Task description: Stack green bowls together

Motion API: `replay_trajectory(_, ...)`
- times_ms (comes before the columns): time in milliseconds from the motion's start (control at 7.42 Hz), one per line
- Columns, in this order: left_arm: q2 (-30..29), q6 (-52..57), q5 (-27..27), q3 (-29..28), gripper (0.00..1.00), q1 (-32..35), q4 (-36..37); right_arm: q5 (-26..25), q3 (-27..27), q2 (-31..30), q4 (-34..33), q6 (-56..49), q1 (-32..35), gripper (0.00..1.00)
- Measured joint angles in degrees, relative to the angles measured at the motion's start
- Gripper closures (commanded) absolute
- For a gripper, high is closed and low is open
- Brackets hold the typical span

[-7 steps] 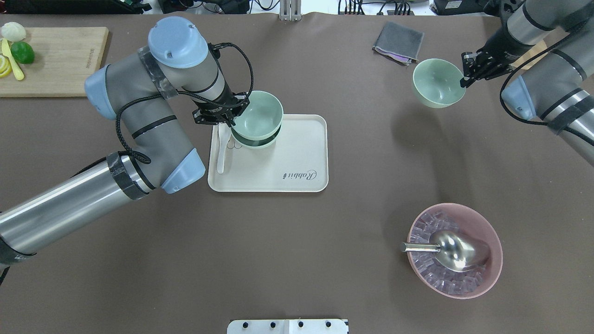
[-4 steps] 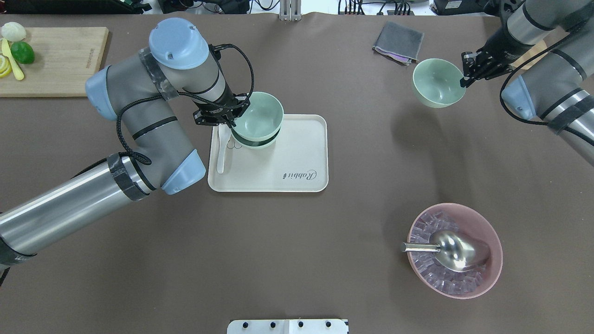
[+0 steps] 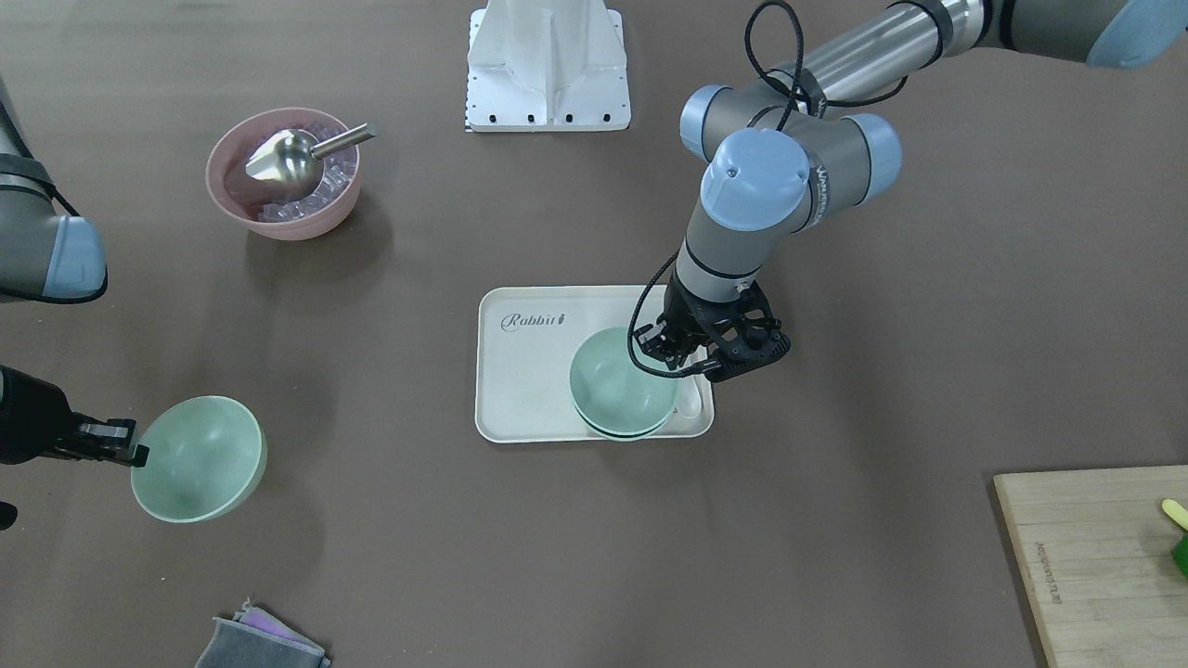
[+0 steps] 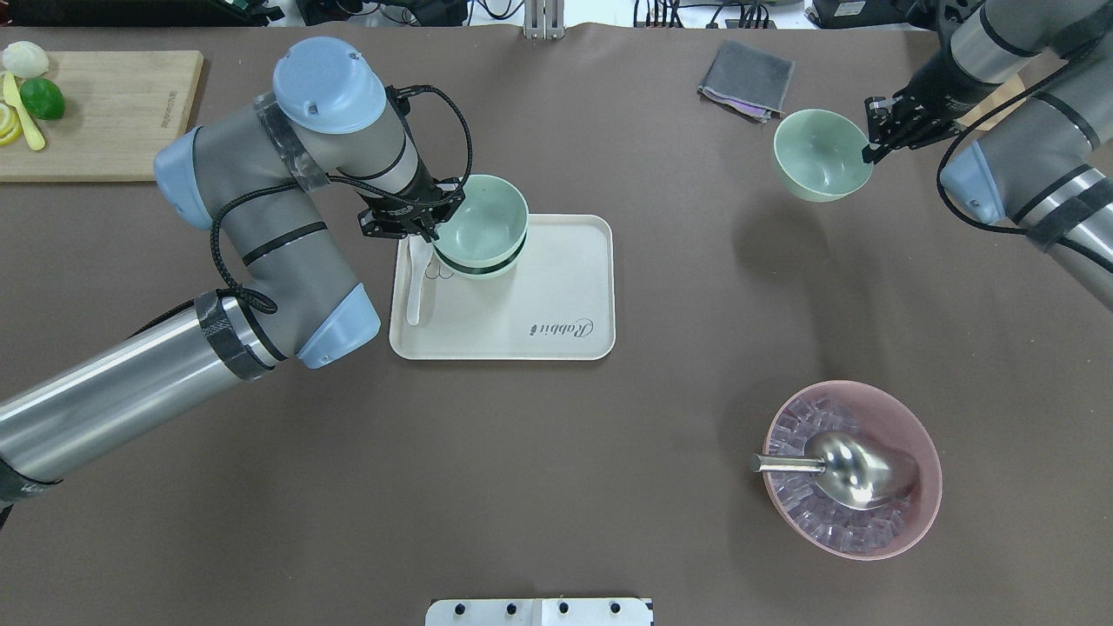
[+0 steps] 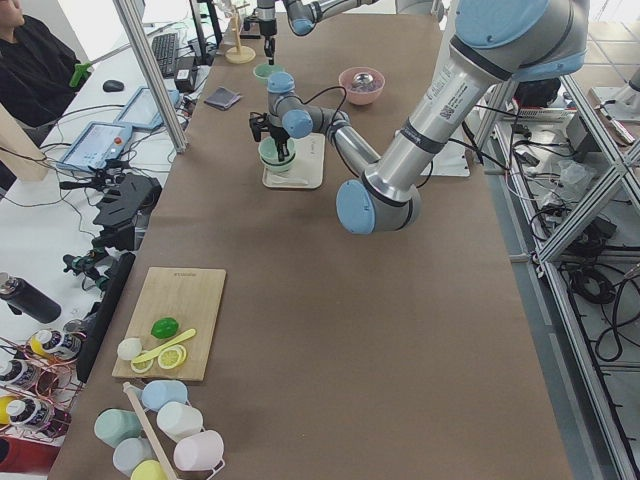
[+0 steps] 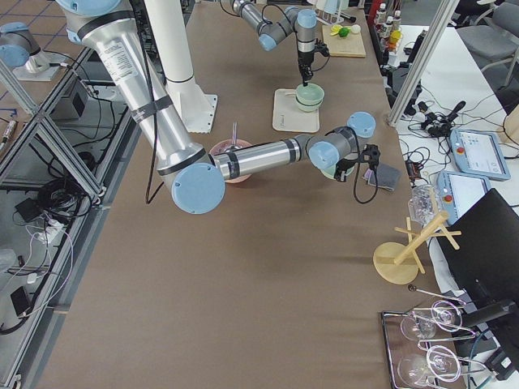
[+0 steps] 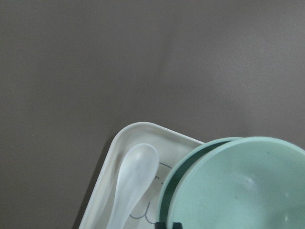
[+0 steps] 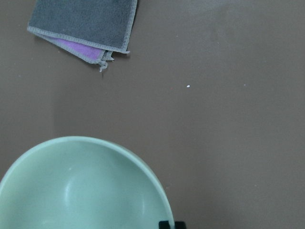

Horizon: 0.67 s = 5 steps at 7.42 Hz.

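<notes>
The table carries everything, and the two arms reach over it from opposite sides. The left arm bends over the tray, which lies a little left of the table's middle. The right arm comes in from the right edge toward the far right corner. A pink bowl with ice and a scoop stands toward the near right corner, well apart from the work. Of the three green bowls, the lower bowl sits on the tray's far left corner. The upper bowl is already inside it, but a dark gap shows between the two rims, so I judge that it is not fully seated. The left gripper is clenched on the left rim of this upper bowl. The third bowl hangs above the table near the far right corner, just beside a cloth at the far edge, and its shadow falls on the table beneath it. The right gripper pinches its right rim. A spoon lies along the tray's left edge, just beside the stack. So the first stacking looks almost done. What is left, in my judgement, is to let go of the upper bowl and then carry the third bowl across to the tray and set it on top.
</notes>
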State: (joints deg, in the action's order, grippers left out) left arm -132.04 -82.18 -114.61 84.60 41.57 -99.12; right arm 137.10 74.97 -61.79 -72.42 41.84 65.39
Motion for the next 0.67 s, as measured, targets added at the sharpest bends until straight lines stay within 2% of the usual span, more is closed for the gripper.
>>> replay_trajectory(674,0.1,0.0,0.0,-0.2,1.00,-0.1,-0.4,-0.1,0.0,-0.1,0.0,0.0,0.0,1.00)
